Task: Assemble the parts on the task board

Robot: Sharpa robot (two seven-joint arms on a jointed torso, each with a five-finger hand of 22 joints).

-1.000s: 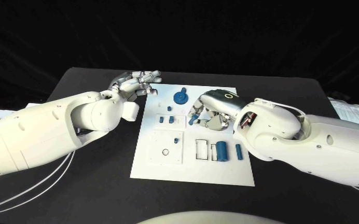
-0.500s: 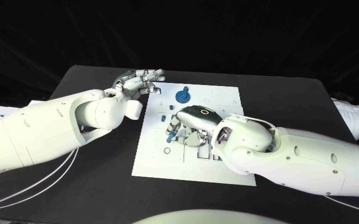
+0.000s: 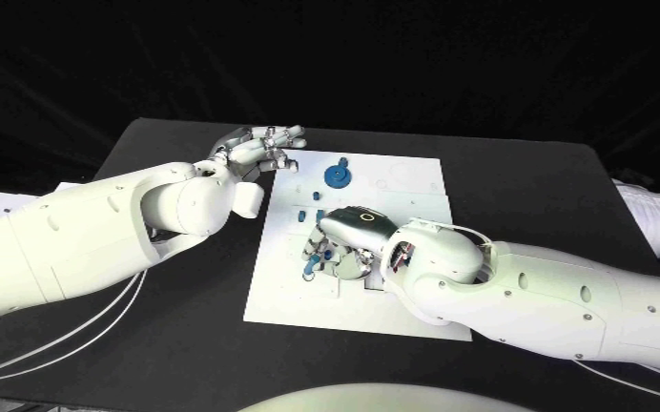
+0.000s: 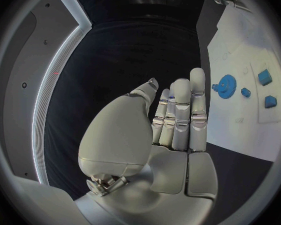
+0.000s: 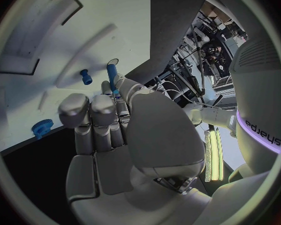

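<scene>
- Right hand (image 3: pixel 344 240) over the board's (image 3: pixel 413 307) middle, pinching a blue pin (image 5: pixel 112 77), its long axis roughly along the fingers
- Left hand (image 3: pixel 258 153) released, off the board's far-left corner
- Gear (image 3: pixel 336 177) lies far of the right hand

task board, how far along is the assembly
Early. On the task board a blue gear sits at the far end, and small blue pieces still lie loose. The right hand holds a blue rod over the middle. The left hand hovers off the far corner, holding nothing.
</scene>
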